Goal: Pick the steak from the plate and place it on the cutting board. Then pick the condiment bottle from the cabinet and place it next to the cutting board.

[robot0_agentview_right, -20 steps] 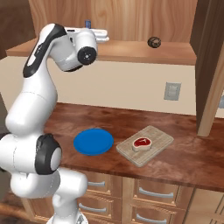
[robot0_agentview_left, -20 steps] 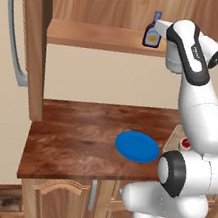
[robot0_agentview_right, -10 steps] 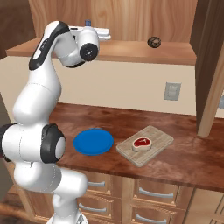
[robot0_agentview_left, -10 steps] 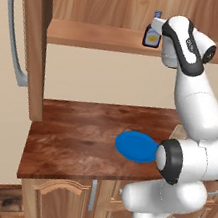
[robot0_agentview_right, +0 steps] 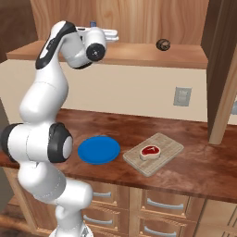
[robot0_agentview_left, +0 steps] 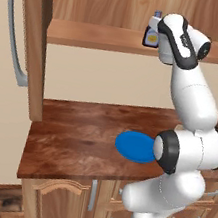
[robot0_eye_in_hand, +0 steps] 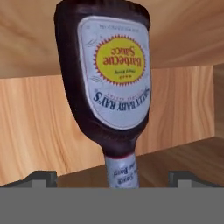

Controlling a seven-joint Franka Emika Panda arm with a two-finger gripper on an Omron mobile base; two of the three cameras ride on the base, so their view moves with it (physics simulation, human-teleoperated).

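The condiment bottle [robot0_agentview_left: 153, 31] stands on the cabinet [robot0_agentview_left: 103, 36] shelf ledge, blue cap up. My gripper [robot0_eye_in_hand: 113, 178] is level with it and open, one fingertip [robot0_eye_in_hand: 41, 177] on each side of the bottle [robot0_eye_in_hand: 109, 83], which looms close and appears upside down in the hand view. The fingers do not touch it. From the right, the gripper [robot0_agentview_right: 110, 34] hides most of the bottle, whose cap [robot0_agentview_right: 92, 24] peeks above. The steak [robot0_agentview_right: 150, 151] lies on the cutting board [robot0_agentview_right: 167, 145]. The blue plate [robot0_agentview_right: 98, 149] beside it is bare.
A brown round lump [robot0_agentview_right: 162, 44] sits further right on the same shelf. A wall outlet [robot0_agentview_right: 182, 96] is above the counter. A tall cabinet side [robot0_agentview_right: 222, 83] stands right of the board, and a fridge handle [robot0_agentview_left: 16, 28] is at far left.
The hand has risen a little and pushed in toward the bottle on the shelf. The jaws have stayed open. Steak, board and plate have not moved.
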